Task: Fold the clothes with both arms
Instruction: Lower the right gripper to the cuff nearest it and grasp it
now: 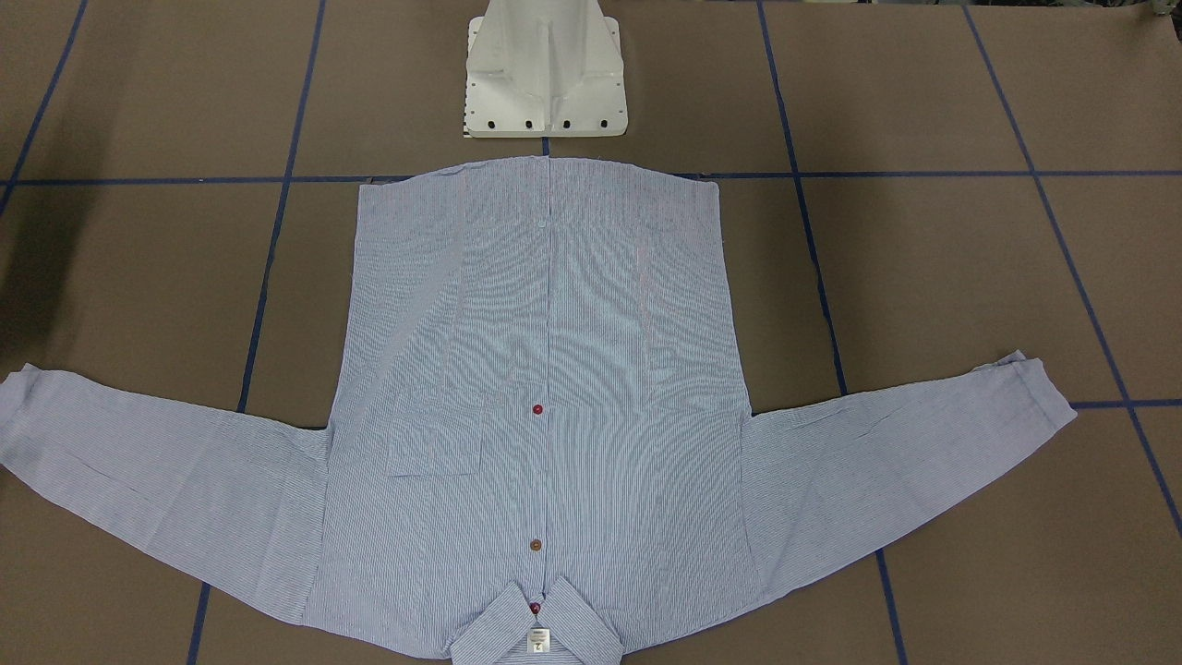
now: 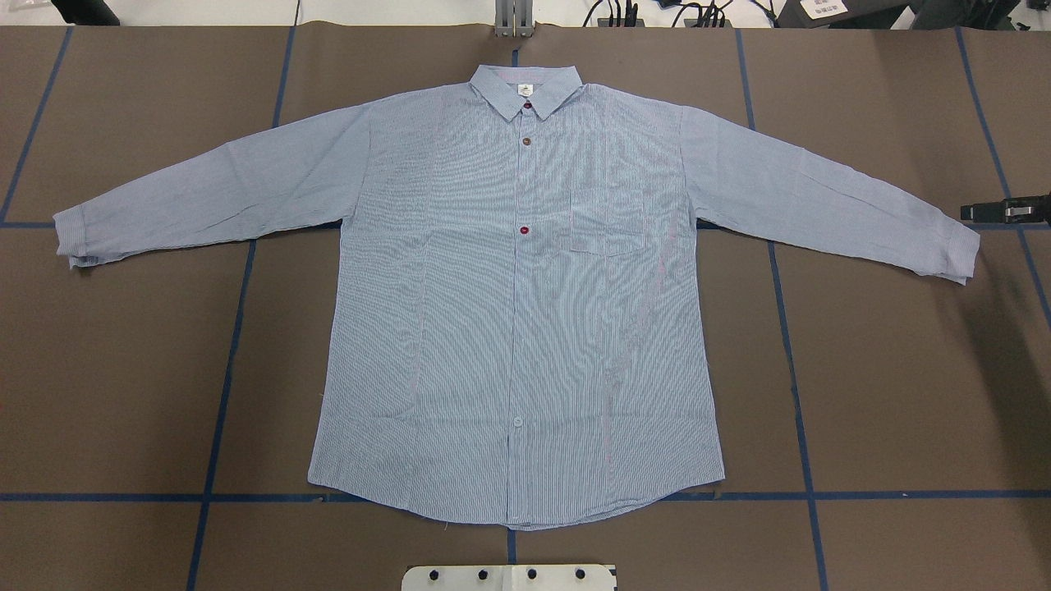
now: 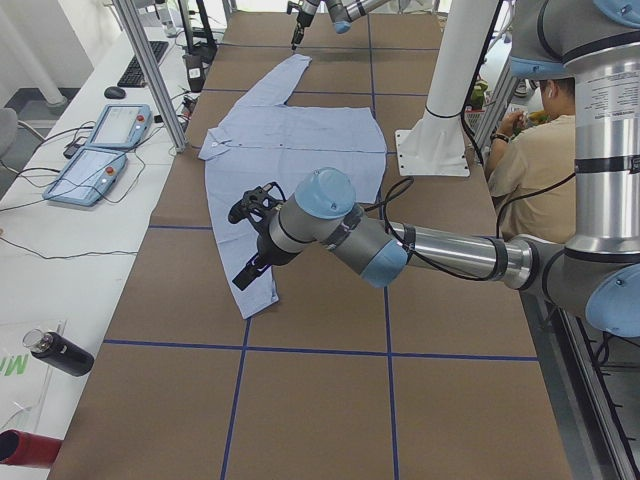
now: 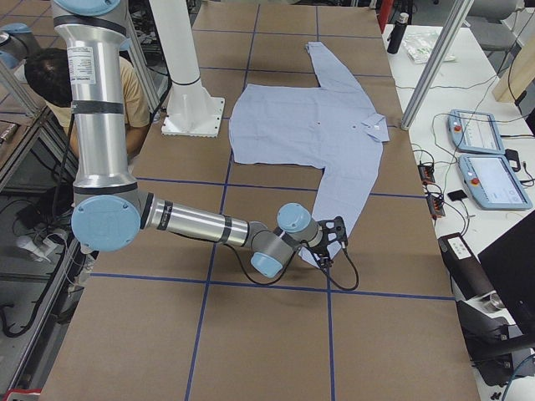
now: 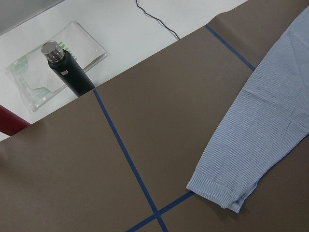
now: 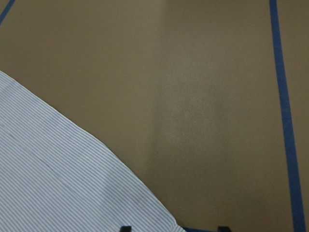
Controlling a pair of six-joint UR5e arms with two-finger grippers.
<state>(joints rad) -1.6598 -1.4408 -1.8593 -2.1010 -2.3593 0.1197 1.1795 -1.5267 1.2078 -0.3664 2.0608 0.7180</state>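
Overhead exterior: your striped shirt (image 2: pixel 517 328) lies flat and face up on the brown surface (image 2: pixel 123 369). It's buttoned, with the collar (image 2: pixel 525 86) on the far side from the robot, the hem near the white pedestal base (image 2: pixel 509 577), and both sleeves spread wide.
Left claw (image 3: pixel 248 270): it hangs right over the left cuff (image 3: pixel 265 300) in the exterior left view. That's the only view showing it, so you can't tell if it's open or closed. Its wrist camera looks down on that cuff with no fingers in shot.
Right claw (image 2: pixel 1006 210): it sits low, just beside the right cuff (image 2: pixel 956 254). The right wrist view shows two fingertips (image 6: pixel 125 227) set apart with nothing pinched between them, so it reads as open and empty.
Step in hand: looks to me like lining up for the two sleeve grabs. Nothing is folded yet.
How to do it well: I'd pinch each cuff at its outer edge and go low enough to catch both layers. Lift only a little, then bring both sleeves inward together across the chest so the body doesn't drag.
Watch out: the cloth looks thin, so it'll probably slip or bunch. If one claw pulls ahead of the other, I'd expect the body to skew off the blue tape lines (image 2: pixel 227 369).
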